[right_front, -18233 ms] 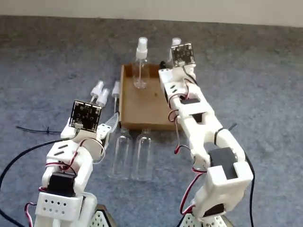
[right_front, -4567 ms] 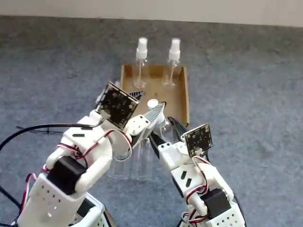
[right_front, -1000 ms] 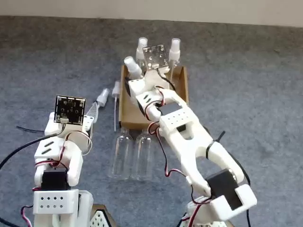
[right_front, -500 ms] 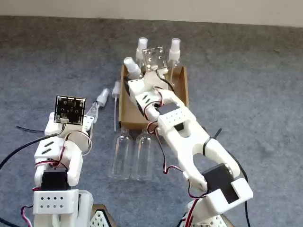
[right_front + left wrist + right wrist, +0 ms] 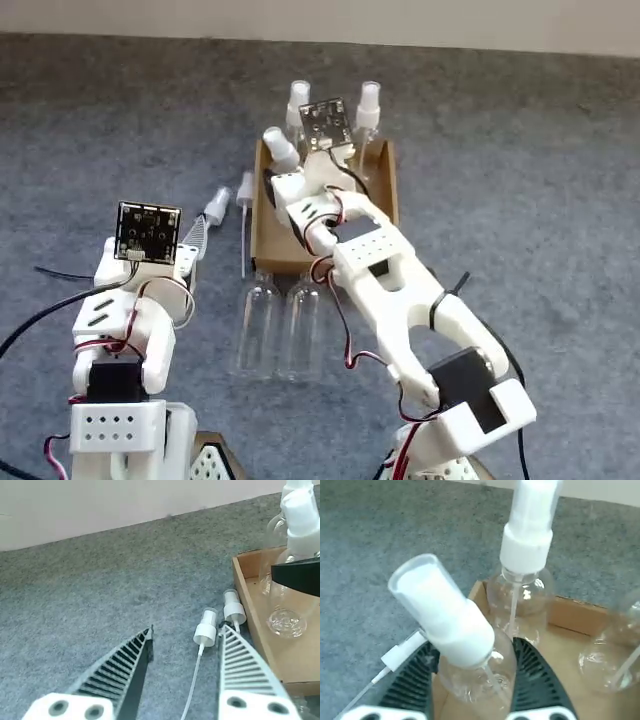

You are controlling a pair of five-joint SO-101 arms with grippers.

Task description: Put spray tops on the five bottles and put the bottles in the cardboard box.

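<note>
The right gripper point(image 5: 472, 652) has its fingers clamped on a capped bottle point(image 5: 470, 680), which is tilted at the far corner of the cardboard box point(image 5: 285, 245), just beside an upright bottle point(image 5: 520, 595). A good placement needs the bottle righted, lowered until its base meets the box floor, then released clear of that neighbour. The left gripper point(image 5: 186, 629) hangs partly open over 2 loose spray tops point(image 5: 206, 630) on the table.

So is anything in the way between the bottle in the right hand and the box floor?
Nothing visible. The held bottle, tilted in the right hand, is over the cardboard box's left side. The far-left bottle stands just behind it, the far-right bottle aside, neither beneath.
</note>
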